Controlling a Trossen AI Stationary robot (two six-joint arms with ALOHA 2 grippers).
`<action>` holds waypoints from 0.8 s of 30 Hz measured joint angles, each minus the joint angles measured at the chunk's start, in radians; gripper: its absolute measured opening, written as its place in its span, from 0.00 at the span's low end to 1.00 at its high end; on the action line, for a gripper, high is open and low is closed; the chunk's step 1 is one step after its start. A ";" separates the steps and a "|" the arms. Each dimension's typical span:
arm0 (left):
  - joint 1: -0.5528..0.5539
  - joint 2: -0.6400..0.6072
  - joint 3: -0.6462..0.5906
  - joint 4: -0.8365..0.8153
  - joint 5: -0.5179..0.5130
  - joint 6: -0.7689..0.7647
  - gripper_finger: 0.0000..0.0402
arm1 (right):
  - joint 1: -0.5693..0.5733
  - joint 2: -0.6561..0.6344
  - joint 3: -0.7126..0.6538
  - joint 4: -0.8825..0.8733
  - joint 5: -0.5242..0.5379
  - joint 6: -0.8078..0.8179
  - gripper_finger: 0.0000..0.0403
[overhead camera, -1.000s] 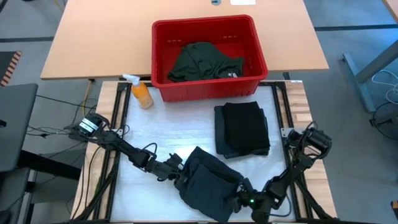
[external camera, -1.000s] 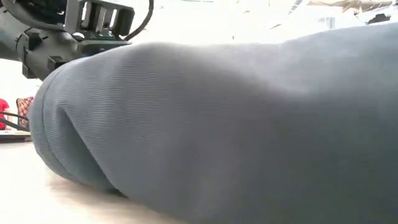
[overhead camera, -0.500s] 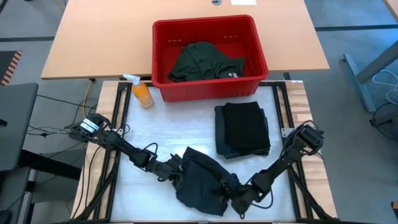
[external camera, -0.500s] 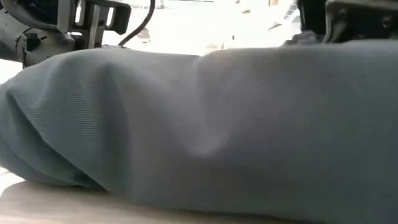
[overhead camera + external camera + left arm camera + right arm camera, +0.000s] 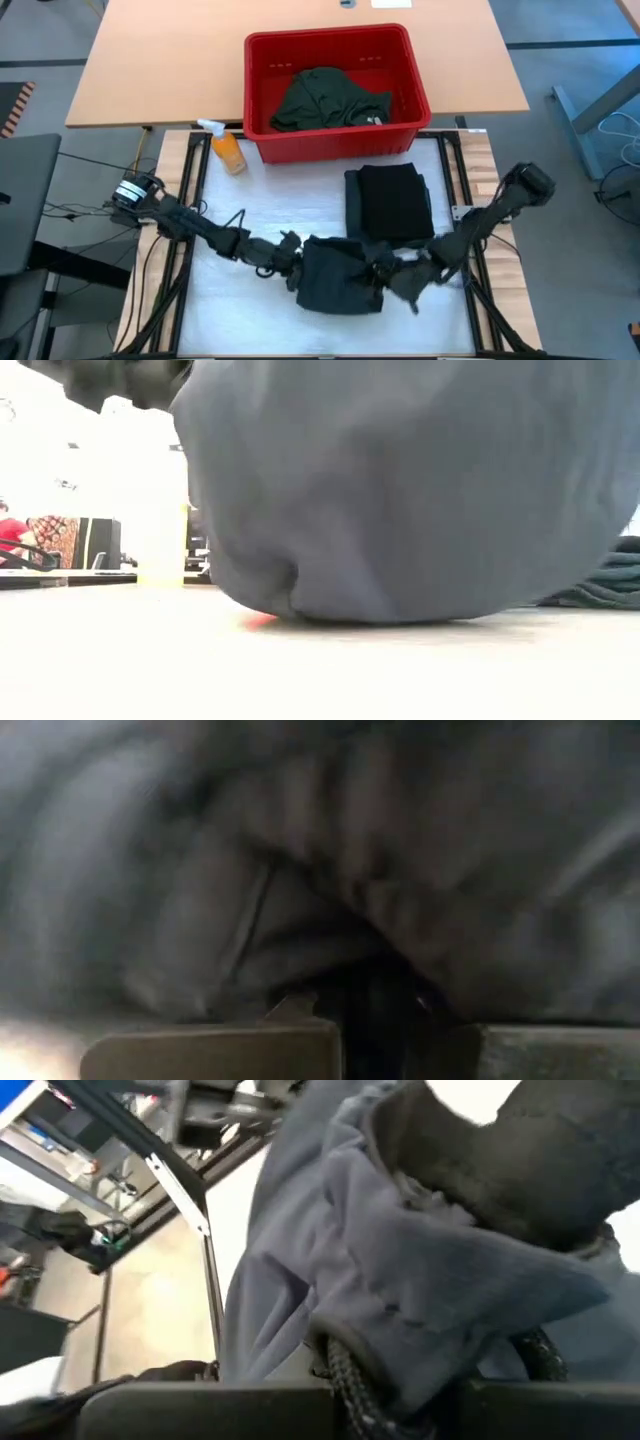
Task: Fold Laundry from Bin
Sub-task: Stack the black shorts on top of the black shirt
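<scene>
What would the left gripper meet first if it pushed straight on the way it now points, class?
The left gripper points rightward across the table and is shut on the dark garment, so it meets more of that cloth at once. Beyond it, probably the right gripper, gripping the opposite edge.

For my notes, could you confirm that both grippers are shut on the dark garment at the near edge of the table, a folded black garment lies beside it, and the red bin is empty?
Not quite: the red bin is not empty. The high view shows a dark green garment in it. The rest stands: left gripper and right gripper are shut on the dark garment, with the folded black garment beside it.
</scene>
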 joint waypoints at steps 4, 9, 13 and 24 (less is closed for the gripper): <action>0.092 -0.021 0.088 0.005 0.161 0.010 0.00 | -0.100 -0.168 0.000 -0.112 -0.106 -0.059 0.09; 0.223 -0.022 0.204 -0.004 0.327 0.020 0.00 | -0.243 -0.384 0.000 -0.246 -0.217 -0.181 0.10; 0.321 -0.023 0.292 -0.026 0.400 0.022 0.00 | -0.397 -0.515 0.000 -0.273 -0.311 -0.316 0.10; 0.445 -0.025 0.446 -0.031 0.459 0.055 0.00 | -0.955 -0.460 0.002 -0.011 -1.002 -0.765 0.10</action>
